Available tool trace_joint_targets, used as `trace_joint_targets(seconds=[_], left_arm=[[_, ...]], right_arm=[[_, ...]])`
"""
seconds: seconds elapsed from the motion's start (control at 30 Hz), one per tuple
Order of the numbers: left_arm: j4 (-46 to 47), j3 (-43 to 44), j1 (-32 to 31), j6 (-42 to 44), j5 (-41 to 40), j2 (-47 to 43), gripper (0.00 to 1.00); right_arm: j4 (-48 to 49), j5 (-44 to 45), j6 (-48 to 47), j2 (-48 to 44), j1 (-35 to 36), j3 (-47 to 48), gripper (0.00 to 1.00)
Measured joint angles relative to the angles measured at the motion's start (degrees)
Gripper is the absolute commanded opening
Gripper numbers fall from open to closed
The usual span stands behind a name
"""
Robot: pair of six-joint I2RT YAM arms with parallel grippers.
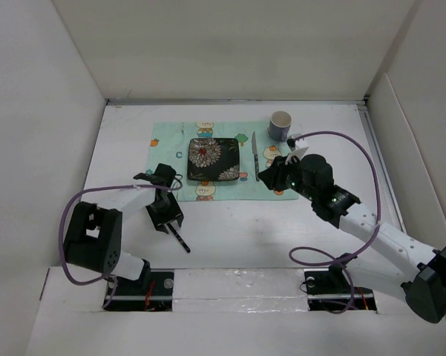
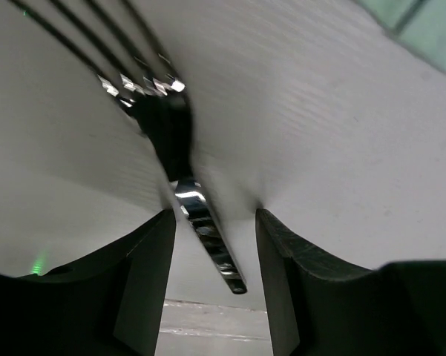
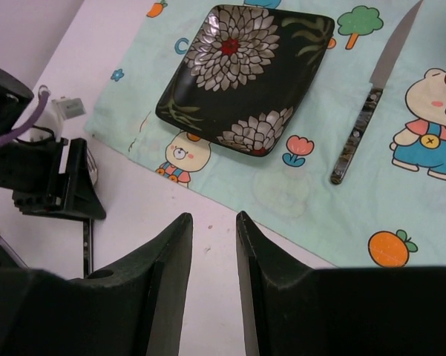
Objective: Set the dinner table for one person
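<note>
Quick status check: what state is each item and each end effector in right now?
Placemat: spread flat on table.
Plate: on placemat, empty.
Knife: flat on placemat, right of plate.
Cup: upright, by placemat's far right corner.
Fork: flat on bare table, off placemat.
Left end effector: open, straddling fork handle.
Right end effector: open, empty.

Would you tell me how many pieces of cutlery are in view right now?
2. A knife lies on the placemat, right of the plate. A fork is on the bare table, between the left gripper's open jaws. None seem hidden.
</note>
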Motion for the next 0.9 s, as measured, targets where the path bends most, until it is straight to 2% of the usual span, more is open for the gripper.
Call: trace_joint_targets(seconds=[0.07, 0.13, 0.17, 0.2, 0.3, 0.47, 0.53, 0.63, 0.77, 0.9], left_arm=[[0.13, 0.28, -3.48, -1.40, -0.22, 0.22, 0.43], [0.26, 0.31, -4.94, -2.60, -0.44, 0.15, 0.33], [0.20, 0.31, -5.01, -3.23, -0.74, 0.15, 0.33], [0.11, 0.31, -4.98, -3.82, -1.09, 0.09, 0.18], [0.09, 0.13, -4.96, -4.74, -2.10, -0.90, 0.00], [-0.98, 0.44, -5.09, -4.87, -3.50, -3.85, 0.00], [-3.32, 3.17, -5.73, -3.67, -4.96, -4.83, 0.00], [-4.13, 11.26, -6.64, -0.15, -6.25, -6.88, 0.00], [-0.61, 23.23, -7.19, 5.66, -10.60, -7.67, 0.00], [-0.07, 35.60, -7.23, 13.03, -17.73, -0.28, 0.00]], right_arm=[[-0.02, -0.04, -0.02, -0.15, -0.11, -0.07, 0.36], [-0.04, -0.02, -0.02, -0.33, -0.26, -0.07, 0.36], [-0.04, 0.00, -0.02, -0.42, -0.28, -0.07, 0.36], [-0.02, 0.02, -0.02, -0.48, -0.28, -0.07, 0.36], [-0.09, 0.02, -0.02, -0.50, -0.31, -0.07, 0.36], [-0.07, 0.02, -0.02, -0.79, -0.31, -0.15, 0.36], [-0.04, 0.00, -0.02, -1.01, -0.55, -0.24, 0.36], [-0.07, 0.00, -0.02, -1.01, -0.70, -0.28, 0.36], [-0.04, 0.02, -0.04, -1.01, -0.72, -0.28, 0.36], [0.22, 0.39, -0.04, -0.94, -0.72, -0.52, 0.36]])
